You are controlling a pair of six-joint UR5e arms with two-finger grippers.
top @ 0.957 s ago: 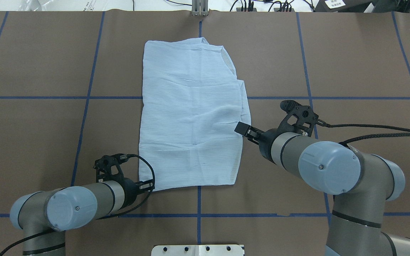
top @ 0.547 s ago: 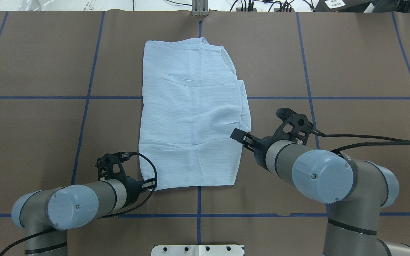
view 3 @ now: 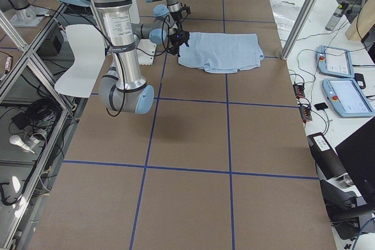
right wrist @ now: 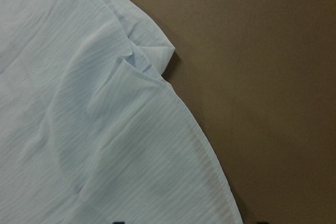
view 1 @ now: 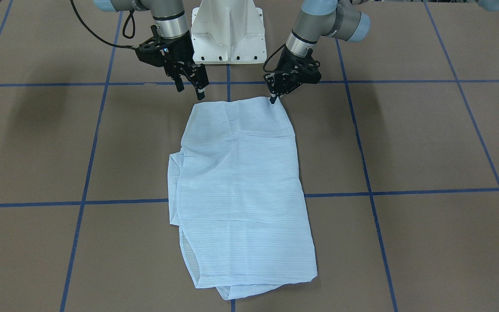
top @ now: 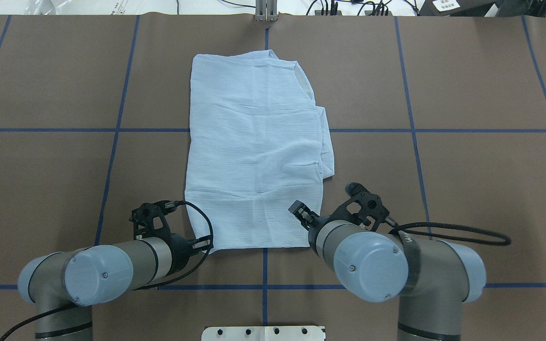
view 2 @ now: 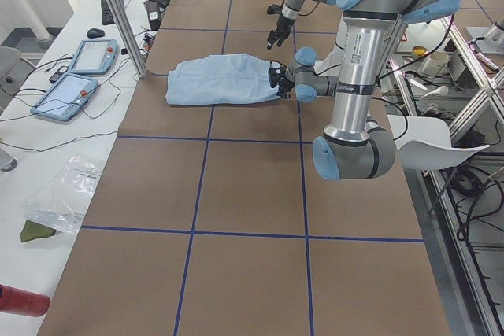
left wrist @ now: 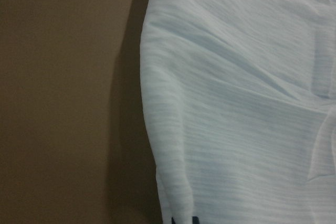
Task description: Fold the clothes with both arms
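Lifting now could twist the shirt (view 1: pixel 241 182), since left fingers (view 1: pixel 273 99) pinch its upper-right corner while right fingers (view 1: pixel 201 89) hang apart.

In the left wrist view only the dark ends of the left gripper's (view 1: pixel 272 99) fingertips (left wrist: pixel 195 220) show at the bottom edge, so whether they pinch the shirt (top: pixel 254 156) cannot be told. The right wrist view likewise cuts off the right gripper's (view 1: pixel 191 89) 2 fingertips (right wrist: pixel 118 222). Overhead, the right arm (top: pixel 368 265) partly covers the shirt's near right corner. In both side views the grippers are too small to judge.
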